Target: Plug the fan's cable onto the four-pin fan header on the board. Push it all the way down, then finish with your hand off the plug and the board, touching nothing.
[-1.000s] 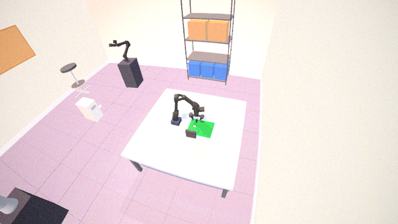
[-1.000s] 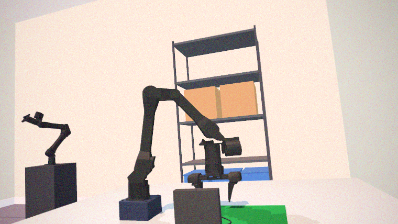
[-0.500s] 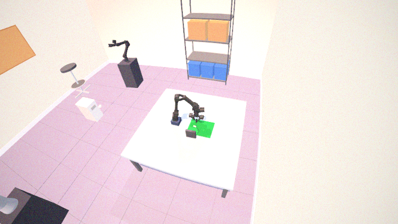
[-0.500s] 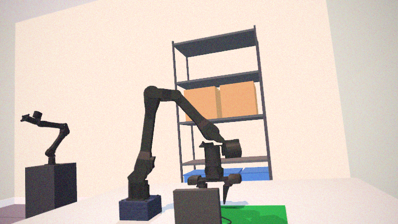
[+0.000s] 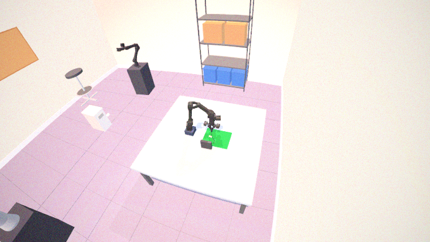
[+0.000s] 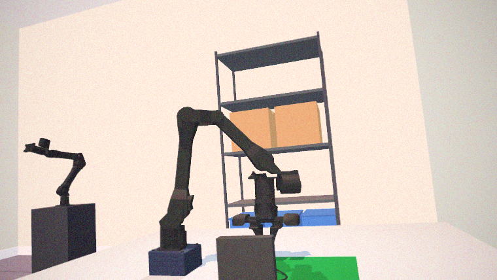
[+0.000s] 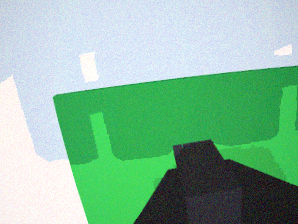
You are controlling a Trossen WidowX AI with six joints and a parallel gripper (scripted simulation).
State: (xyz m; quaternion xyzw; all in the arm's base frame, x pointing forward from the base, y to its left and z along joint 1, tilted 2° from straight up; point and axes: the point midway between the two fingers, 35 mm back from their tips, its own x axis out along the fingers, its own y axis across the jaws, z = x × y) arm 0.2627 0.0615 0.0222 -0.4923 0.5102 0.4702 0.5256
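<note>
The green board (image 5: 223, 139) (image 6: 320, 265) (image 7: 130, 185) lies on the table. My gripper (image 5: 211, 130) (image 7: 199, 174) points down over the board's back part and is shut on the dark plug (image 7: 192, 150), whose end shows between the fingertips. In the exterior view a dark upright block (image 5: 206, 144) (image 6: 244, 259) hides the fingertips. A thin dark cable (image 6: 283, 273) curves out beside that block. A small white part (image 5: 210, 136) sits on the board just in front of the gripper. The four-pin header cannot be made out, and the gap between plug and board is unclear.
The white table (image 5: 180, 168) carries the arm's blue base (image 5: 190, 130) (image 6: 173, 260) left of the board. The dark block stands at the board's front left edge. A shelf rack with orange boxes (image 5: 236, 33) (image 6: 297, 123) stands well behind, and a second arm (image 5: 136, 53) (image 6: 71, 173) on a pedestal.
</note>
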